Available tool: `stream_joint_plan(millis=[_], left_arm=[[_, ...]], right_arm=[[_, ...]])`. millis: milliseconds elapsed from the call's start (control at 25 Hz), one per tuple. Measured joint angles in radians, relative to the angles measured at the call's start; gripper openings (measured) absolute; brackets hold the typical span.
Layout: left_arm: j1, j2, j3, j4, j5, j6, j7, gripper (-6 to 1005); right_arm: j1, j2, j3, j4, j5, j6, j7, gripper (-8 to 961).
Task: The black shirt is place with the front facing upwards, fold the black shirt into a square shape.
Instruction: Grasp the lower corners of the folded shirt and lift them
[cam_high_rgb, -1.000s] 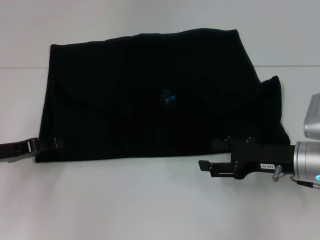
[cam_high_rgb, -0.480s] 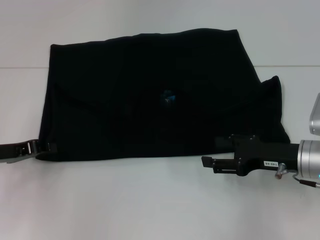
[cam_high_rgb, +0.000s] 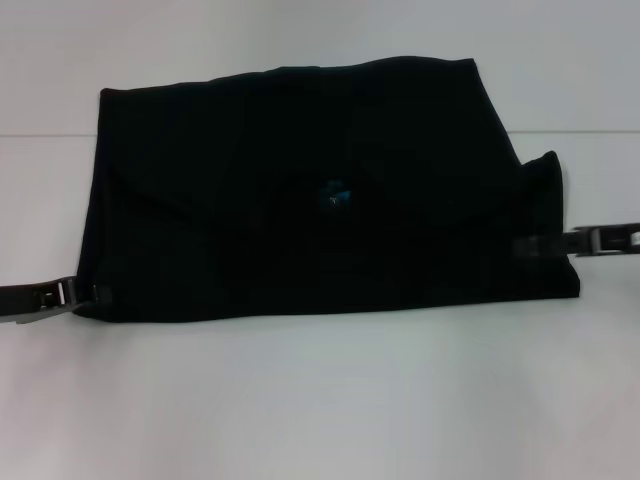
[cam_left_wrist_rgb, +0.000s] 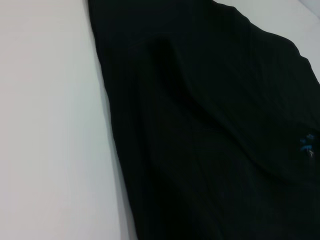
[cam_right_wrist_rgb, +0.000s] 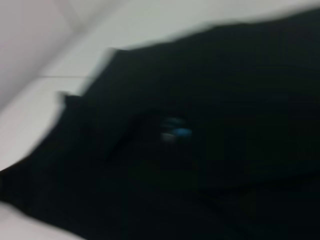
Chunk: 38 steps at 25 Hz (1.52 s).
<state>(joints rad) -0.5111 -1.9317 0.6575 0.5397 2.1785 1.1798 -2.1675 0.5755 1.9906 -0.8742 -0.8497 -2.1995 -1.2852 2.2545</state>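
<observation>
The black shirt (cam_high_rgb: 300, 190) lies folded into a wide flat shape on the white table (cam_high_rgb: 300, 400). Its small blue-marked neck label (cam_high_rgb: 333, 195) shows near the middle; the chest lettering is hidden. A loose flap sticks up at the shirt's right end (cam_high_rgb: 545, 175). My left gripper (cam_high_rgb: 85, 293) is low at the shirt's front left corner. My right gripper (cam_high_rgb: 530, 246) reaches in from the right edge over the shirt's right end. The left wrist view shows the shirt (cam_left_wrist_rgb: 210, 125) and its label (cam_left_wrist_rgb: 307, 145). The right wrist view shows the shirt (cam_right_wrist_rgb: 225, 165) and label (cam_right_wrist_rgb: 175, 131), blurred.
The white table runs in front of the shirt and on both sides. A seam line (cam_high_rgb: 40, 135) crosses the surface behind the shirt's left side.
My right gripper has left the table in front of the shirt's right front edge and moved back and right to the shirt's right end. My left gripper has stayed at the corner and is closing.
</observation>
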Motion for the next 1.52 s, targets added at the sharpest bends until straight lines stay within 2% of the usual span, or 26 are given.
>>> stream_joint_plan(millis=[120, 200, 320, 480, 1040, 1440, 1520], left_arm=[[0.0, 0.001, -0.002, 0.001, 0.0, 0.005, 0.0, 58], [-0.001, 0.001, -0.002, 0.001, 0.0, 0.006, 0.001, 59], [-0.006, 0.001, -0.001, 0.002, 0.0, 0.007, 0.004, 60], [-0.009, 0.002, -0.001, 0.002, 0.0, 0.008, 0.005, 61], [-0.013, 0.004, -0.004, 0.006, 0.0, 0.009, 0.006, 67], [-0.013, 0.004, -0.01, 0.008, -0.006, 0.004, 0.008, 71], [-0.014, 0.004, -0.011, 0.008, -0.007, 0.004, 0.009, 71]], right_arm=[[0.059, -0.038, 0.029, -0.015, -0.169, -0.047, 0.269, 833], [0.105, -0.045, 0.068, -0.017, -0.287, -0.075, 0.374, 830], [0.165, -0.032, 0.099, -0.012, -0.443, -0.069, 0.418, 823], [0.209, -0.013, 0.094, 0.042, -0.524, -0.011, 0.425, 819], [0.259, 0.021, 0.048, 0.18, -0.527, 0.136, 0.4, 816], [0.263, 0.025, 0.038, 0.194, -0.528, 0.148, 0.408, 814], [0.262, 0.026, 0.037, 0.194, -0.531, 0.15, 0.408, 730]])
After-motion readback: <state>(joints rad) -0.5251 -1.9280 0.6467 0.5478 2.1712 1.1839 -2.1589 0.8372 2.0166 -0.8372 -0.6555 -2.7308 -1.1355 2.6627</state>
